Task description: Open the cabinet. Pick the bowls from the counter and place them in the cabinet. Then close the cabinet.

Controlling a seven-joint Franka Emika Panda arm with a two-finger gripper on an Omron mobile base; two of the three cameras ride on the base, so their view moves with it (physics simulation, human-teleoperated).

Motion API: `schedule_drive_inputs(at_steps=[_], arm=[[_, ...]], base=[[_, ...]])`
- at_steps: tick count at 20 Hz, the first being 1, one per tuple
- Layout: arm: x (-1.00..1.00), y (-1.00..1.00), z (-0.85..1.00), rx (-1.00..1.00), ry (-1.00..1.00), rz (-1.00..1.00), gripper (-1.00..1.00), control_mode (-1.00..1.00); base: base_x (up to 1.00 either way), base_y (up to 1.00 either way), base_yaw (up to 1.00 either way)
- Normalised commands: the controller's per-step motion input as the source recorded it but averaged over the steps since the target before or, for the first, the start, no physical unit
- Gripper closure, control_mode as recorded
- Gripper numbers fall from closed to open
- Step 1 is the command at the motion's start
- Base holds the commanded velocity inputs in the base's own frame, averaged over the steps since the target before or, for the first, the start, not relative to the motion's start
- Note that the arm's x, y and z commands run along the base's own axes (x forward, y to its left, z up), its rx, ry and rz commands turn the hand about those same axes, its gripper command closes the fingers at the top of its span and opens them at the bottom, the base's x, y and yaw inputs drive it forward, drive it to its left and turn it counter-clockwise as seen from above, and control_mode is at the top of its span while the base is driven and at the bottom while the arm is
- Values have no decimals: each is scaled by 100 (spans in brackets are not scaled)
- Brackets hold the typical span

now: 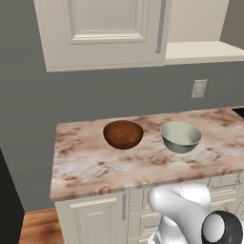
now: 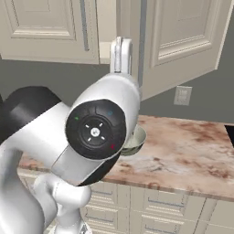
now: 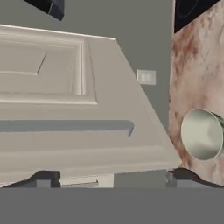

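So the cabinet (image 1: 105, 33) is half open: its right door (image 2: 183, 41) is swung out toward the room, the left door is closed, and the beige shelf (image 1: 205, 50) inside shows bare. Both bowls sit on the counter (image 1: 95, 167) below the cabinet, close to each other but not touching. The brown wooden bowl (image 1: 123, 134) sits under the closed door, and the grey-green bowl (image 1: 181, 136) sits under the open side. The gripper (image 3: 112, 177) is up by the opened door, fingertips spread wide at either side with nothing between them, so it's released. A wall outlet (image 1: 199, 88) sits between cabinet and counter.
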Motion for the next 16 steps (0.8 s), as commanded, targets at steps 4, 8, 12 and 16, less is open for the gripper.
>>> schedule_drive_inputs(at_steps=[4, 8, 12, 16], arm=[[-80, 91, 4, -28, 1, -4, -100, -100], [-11, 94, 0, -31, 1, -1, -100, -100], [40, 41, 0, -11, 17, -8, -100, -100], [35, 74, 7, -26, 7, -9, -100, -100]], base=[[0, 0, 0], [0, 0, 0], [0, 0, 0], [0, 0, 0]])
